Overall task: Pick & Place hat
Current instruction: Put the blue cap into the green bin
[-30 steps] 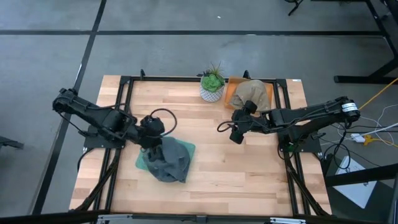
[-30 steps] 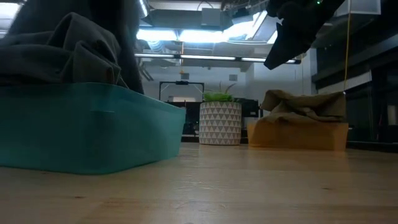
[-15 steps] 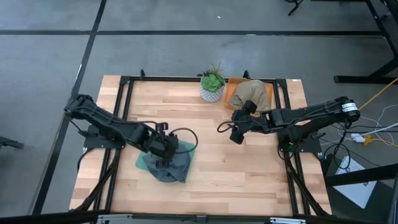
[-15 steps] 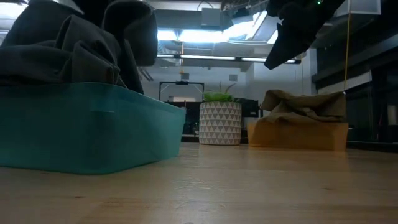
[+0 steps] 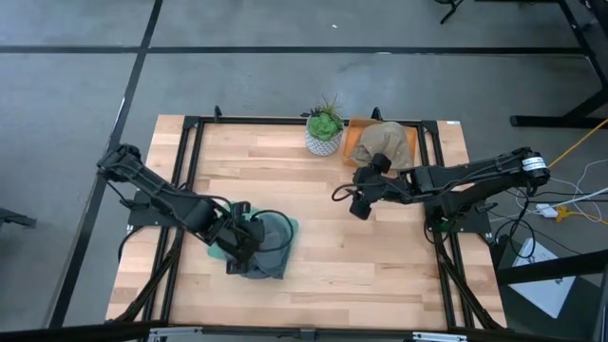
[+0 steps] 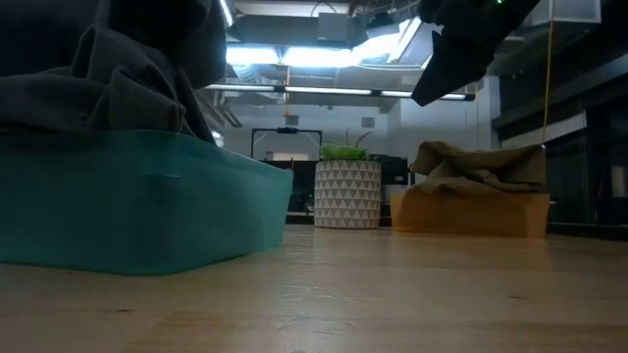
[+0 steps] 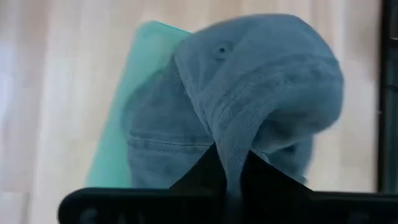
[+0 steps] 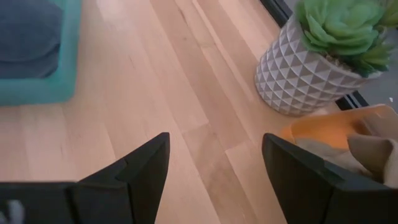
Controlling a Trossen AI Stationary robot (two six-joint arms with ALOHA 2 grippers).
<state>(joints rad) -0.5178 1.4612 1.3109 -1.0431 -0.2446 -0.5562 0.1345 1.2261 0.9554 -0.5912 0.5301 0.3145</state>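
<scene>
Left end effector (image 5: 243, 249) is at lower left of centre in the high view, closed on a fold of the grey hat (image 5: 265, 245), which lies bunched in the teal tray (image 5: 218, 245) on the table (image 5: 323, 247). Right end effector (image 5: 361, 203) hangs at right of centre, fingers spread, empty, near the potted plant (image 5: 325, 131) and orange tray (image 5: 359, 139) holding a tan hat (image 5: 383, 142).

A lab or workshop: a wooden table (image 5: 323, 228) on a black metal frame (image 5: 190, 128) stands on grey concrete floor (image 5: 76, 85) marked with dark lines. Fluorescent ceiling lights (image 6: 324, 57) hang beyond it, and loose cables (image 5: 560, 204) lie to its right.
</scene>
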